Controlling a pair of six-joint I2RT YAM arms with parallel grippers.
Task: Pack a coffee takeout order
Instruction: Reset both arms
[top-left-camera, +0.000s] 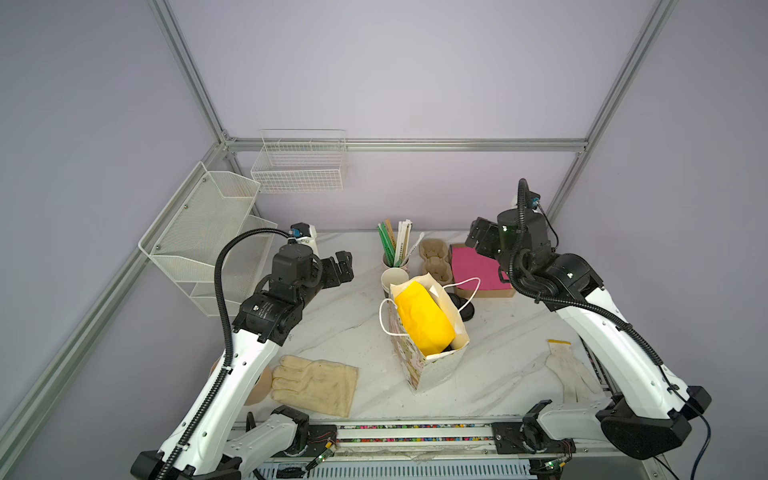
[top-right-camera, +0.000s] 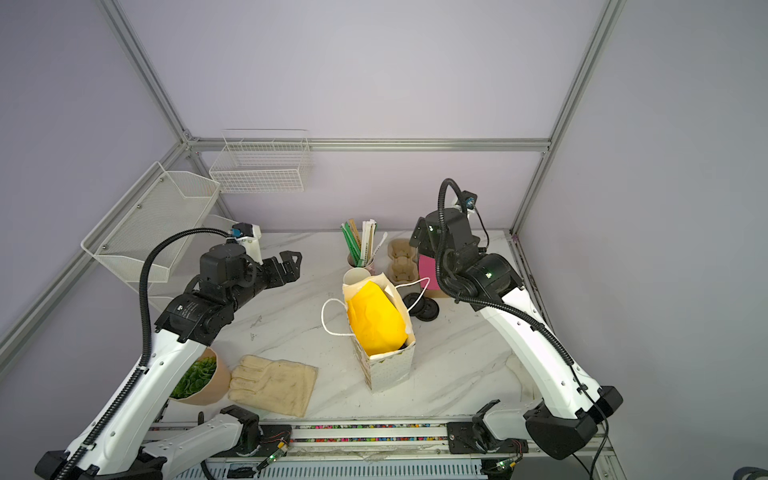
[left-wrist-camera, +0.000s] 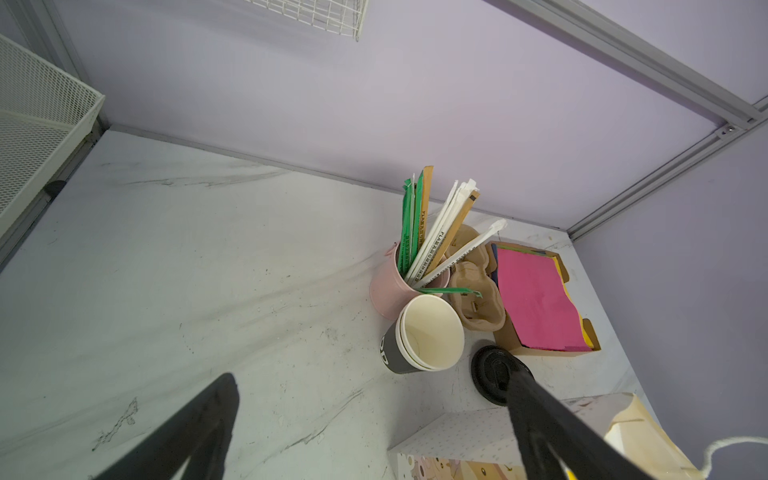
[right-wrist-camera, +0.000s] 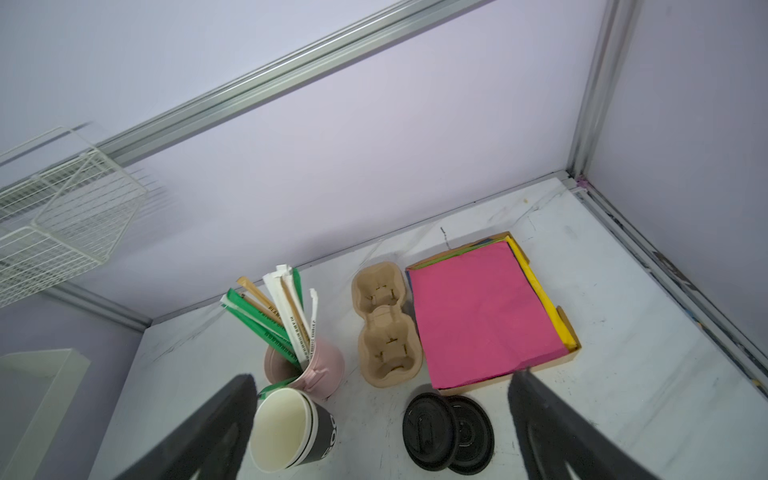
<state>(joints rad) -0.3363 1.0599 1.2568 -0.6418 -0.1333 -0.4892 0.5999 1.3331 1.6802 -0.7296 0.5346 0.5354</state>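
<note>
A patterned paper bag (top-left-camera: 430, 368) (top-right-camera: 388, 372) with white cord handles stands upright mid-table. A bright yellow paper sheet (top-left-camera: 424, 318) (top-right-camera: 376, 322) bulges out of its mouth and hides what lies below. A brown pulp cup carrier (top-left-camera: 434, 257) (right-wrist-camera: 386, 328) lies at the back, beside the pink paper. My left gripper (top-left-camera: 338, 270) (left-wrist-camera: 372, 384) hovers open and empty, left of the bag. My right gripper (top-left-camera: 478, 241) (right-wrist-camera: 382, 380) hangs open and empty above the back right, over the lids and the carrier.
Lidless nested cups (top-left-camera: 394, 277) (right-wrist-camera: 286, 432) and a pink pot of straws (right-wrist-camera: 309, 365) stand behind the bag. Black lids (right-wrist-camera: 446, 432) lie near a cardboard tray of pink paper (right-wrist-camera: 486, 316). Gloves (top-left-camera: 316, 382) (top-left-camera: 569, 370) lie in front, a plant pot (top-right-camera: 199, 378) under the left arm.
</note>
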